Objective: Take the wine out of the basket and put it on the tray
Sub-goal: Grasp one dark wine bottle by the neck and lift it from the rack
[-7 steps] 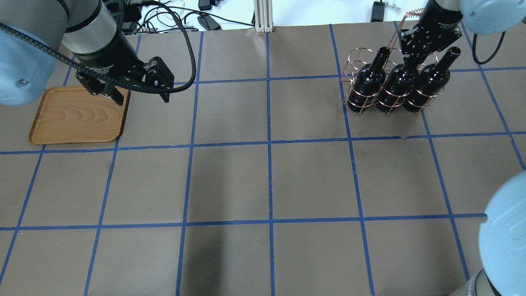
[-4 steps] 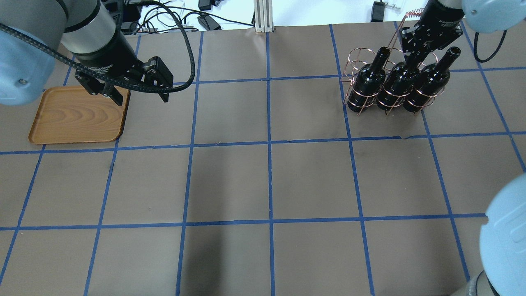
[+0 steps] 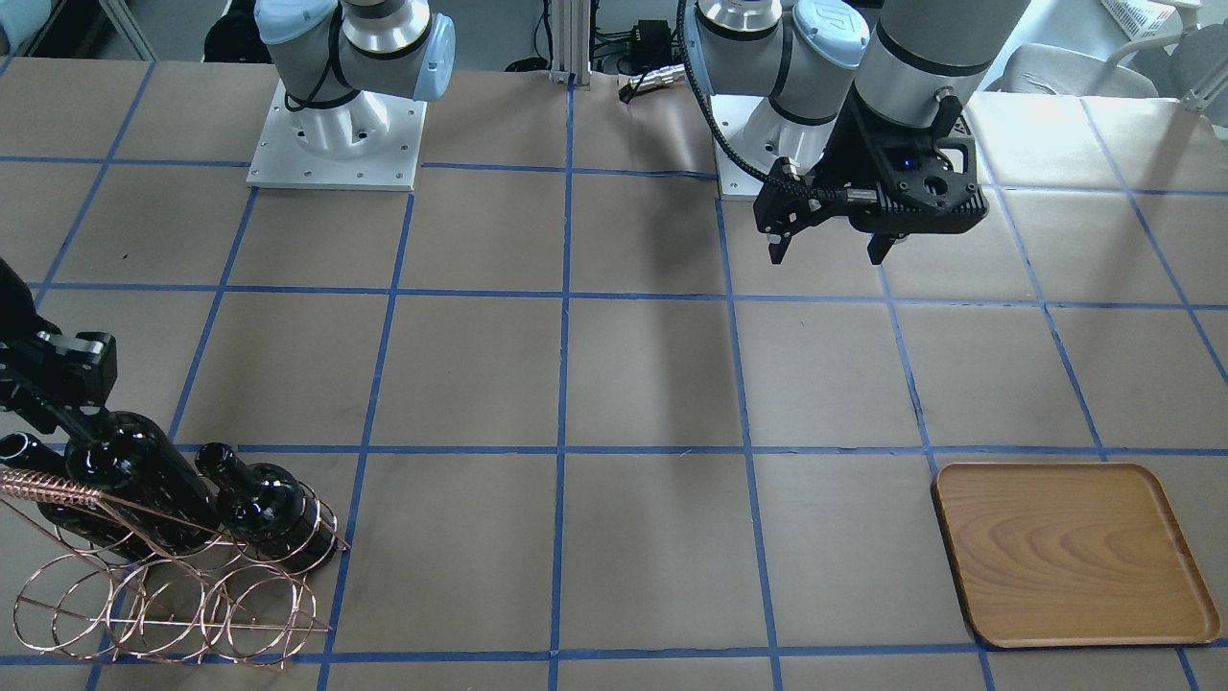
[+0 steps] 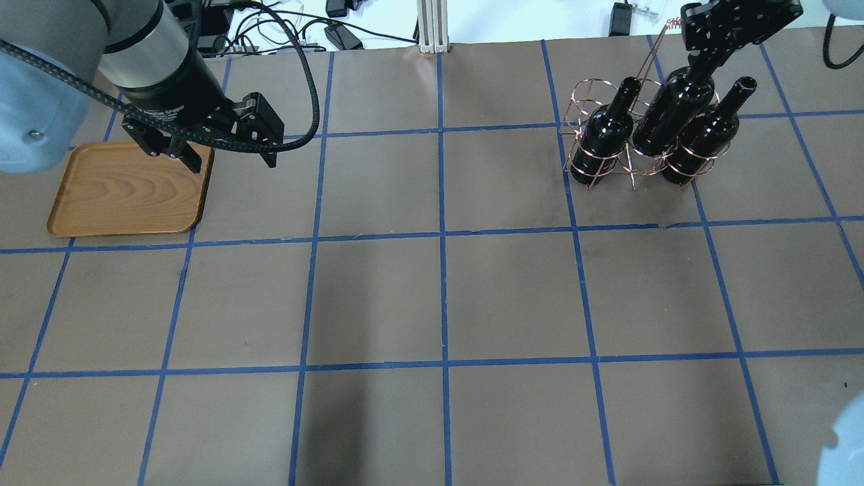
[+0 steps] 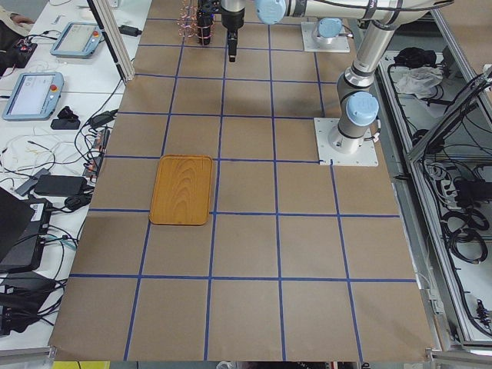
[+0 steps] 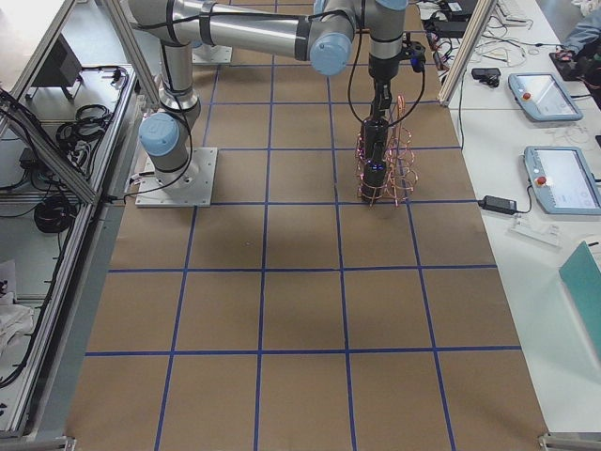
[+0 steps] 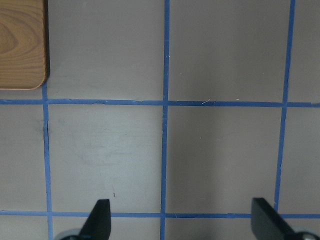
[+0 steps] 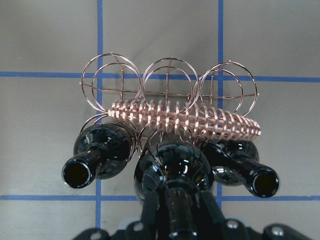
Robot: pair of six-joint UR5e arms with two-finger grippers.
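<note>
Got the right hand (image 4: 702, 64) clamped shut round the neck of the wine (image 4: 675, 115), the middle one of three glossy black bottles. Leans at a tilt and rides noticeably higher than the inner bottle (image 4: 604, 138) and the outer bottle (image 4: 702, 138) on either side, both of those seated in their rings. Dips its lower end in among the copper wire of the basket (image 8: 185, 117); honestly can't tell whether fully clear of the rings or not. Looking down from the right wrist cam: held neck dead centre at the bottom, twisted handle just beyond it, open mouths of the two neighbours left and right. All parked on the far right part of the desk (image 4: 439, 304).

Over on the other side, found the left hand (image 4: 231, 160) hovering above the desk with its fingers spread wide apart, just beside the corner of the tray (image 4: 125, 189). Lies flat, wood grain up, well apart from the basket.
</note>
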